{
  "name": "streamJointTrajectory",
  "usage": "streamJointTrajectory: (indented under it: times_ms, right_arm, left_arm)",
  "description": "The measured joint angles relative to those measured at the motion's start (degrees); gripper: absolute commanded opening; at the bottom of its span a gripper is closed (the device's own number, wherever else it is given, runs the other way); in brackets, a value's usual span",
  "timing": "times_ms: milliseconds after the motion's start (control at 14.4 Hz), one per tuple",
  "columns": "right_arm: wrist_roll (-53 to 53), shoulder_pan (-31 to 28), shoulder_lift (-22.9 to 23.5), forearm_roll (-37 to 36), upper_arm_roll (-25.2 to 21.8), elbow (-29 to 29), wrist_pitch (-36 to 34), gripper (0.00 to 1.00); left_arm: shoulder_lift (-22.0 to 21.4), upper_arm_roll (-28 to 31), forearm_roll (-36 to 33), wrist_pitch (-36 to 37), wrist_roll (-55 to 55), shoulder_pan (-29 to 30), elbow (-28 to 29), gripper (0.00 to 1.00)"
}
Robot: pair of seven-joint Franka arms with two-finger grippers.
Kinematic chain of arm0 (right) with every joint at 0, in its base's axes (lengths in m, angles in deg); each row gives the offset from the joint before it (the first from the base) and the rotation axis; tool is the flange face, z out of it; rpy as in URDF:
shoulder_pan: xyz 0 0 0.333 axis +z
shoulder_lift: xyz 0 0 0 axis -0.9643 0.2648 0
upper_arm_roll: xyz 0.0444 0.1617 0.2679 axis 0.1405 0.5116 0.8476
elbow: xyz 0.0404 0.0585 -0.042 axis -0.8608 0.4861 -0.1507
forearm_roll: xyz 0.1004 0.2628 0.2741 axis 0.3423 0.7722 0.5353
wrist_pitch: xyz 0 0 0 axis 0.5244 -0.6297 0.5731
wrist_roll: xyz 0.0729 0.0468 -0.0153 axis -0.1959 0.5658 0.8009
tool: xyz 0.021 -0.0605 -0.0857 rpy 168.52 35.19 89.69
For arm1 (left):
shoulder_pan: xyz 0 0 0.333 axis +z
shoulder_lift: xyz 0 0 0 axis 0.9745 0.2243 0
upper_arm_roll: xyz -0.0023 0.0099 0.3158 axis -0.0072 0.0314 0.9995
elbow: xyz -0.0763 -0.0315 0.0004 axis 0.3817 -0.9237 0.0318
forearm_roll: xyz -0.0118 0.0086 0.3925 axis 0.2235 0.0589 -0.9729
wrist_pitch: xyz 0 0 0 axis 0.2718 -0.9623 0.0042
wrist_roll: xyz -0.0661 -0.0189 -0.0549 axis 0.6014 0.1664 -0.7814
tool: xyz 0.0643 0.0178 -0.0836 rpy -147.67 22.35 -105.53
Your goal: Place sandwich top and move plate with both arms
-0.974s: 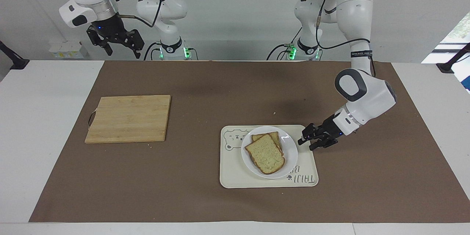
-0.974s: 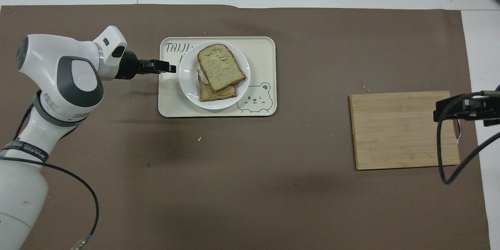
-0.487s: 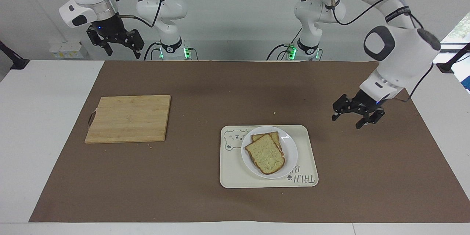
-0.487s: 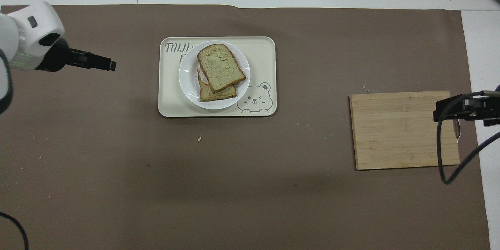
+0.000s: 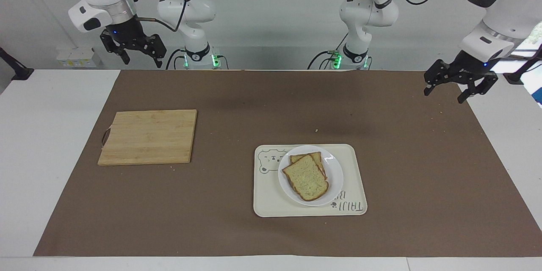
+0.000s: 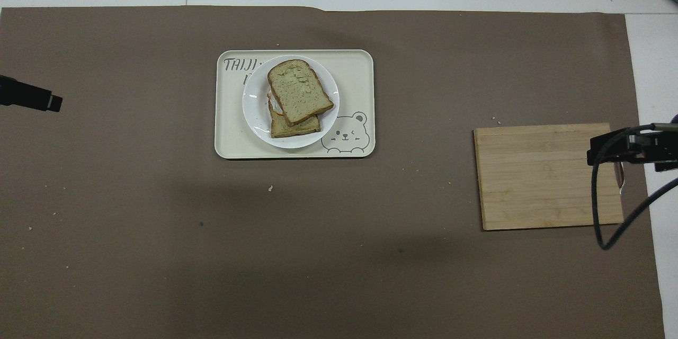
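Note:
The sandwich top [image 5: 305,178] [image 6: 299,91], a pale slice with a brown crust, lies askew on a lower slice on the round white plate [image 5: 335,170] [image 6: 256,112]. The plate sits on a cream tray with a bear drawing [image 5: 271,205] [image 6: 360,71]. My left gripper [image 5: 443,95] [image 6: 50,102] hangs open and empty in the air over the brown mat's edge at the left arm's end of the table, well clear of the plate. My right gripper [image 5: 142,62] [image 6: 593,153] waits open and empty, high over the handle end of the cutting board.
A wooden cutting board [image 5: 148,135] [image 6: 540,175] lies toward the right arm's end of the table. A brown mat [image 5: 237,106] [image 6: 318,254] covers most of the white table, with crumbs scattered on it. The right arm's cable [image 6: 601,222] hangs over the board's corner.
My left gripper, which was low beside the plate's rim, has risen and swung away to the left arm's end of the table. The plate, bread and right arm have not moved.

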Motion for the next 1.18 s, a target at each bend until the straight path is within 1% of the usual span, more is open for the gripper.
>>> streamJointTrajectory:
  times_ms: [139,557,626,766,835,974,1183]
  right_arm:
    - [0.0,0.0,0.0,0.0,0.0,0.1,0.0,1.00]
    - [0.0,0.0,0.0,0.0,0.0,0.1,0.3,1.00]
    - [0.0,0.0,0.0,0.0,0.0,0.1,0.3,1.00]
    - [0.0,0.0,0.0,0.0,0.0,0.1,0.3,1.00]
    - [0.0,0.0,0.0,0.0,0.0,0.1,0.3,1.00]
    - [0.0,0.0,0.0,0.0,0.0,0.1,0.3,1.00]
    - [0.0,0.0,0.0,0.0,0.0,0.1,0.3,1.00]
  left_arm:
    - [-1.8,0.0,-0.5,2.9,0.0,0.0,-0.3,1.00]
    - [-5.9,-1.5,-3.0,8.1,-1.9,0.2,-0.4,1.00]
    - [-6.4,-3.1,-3.2,8.8,-2.2,1.8,-0.3,1.00]
    - [-6.8,-9.4,-3.5,10.0,-2.3,8.0,-0.3,1.00]
    - [-6.7,-11.6,-3.8,10.4,-2.4,10.2,-0.2,1.00]
    - [-6.7,-13.1,-4.3,11.1,-2.4,11.6,-0.1,1.00]
    - [-6.7,-13.3,-4.6,11.8,-2.5,11.9,0.1,1.00]
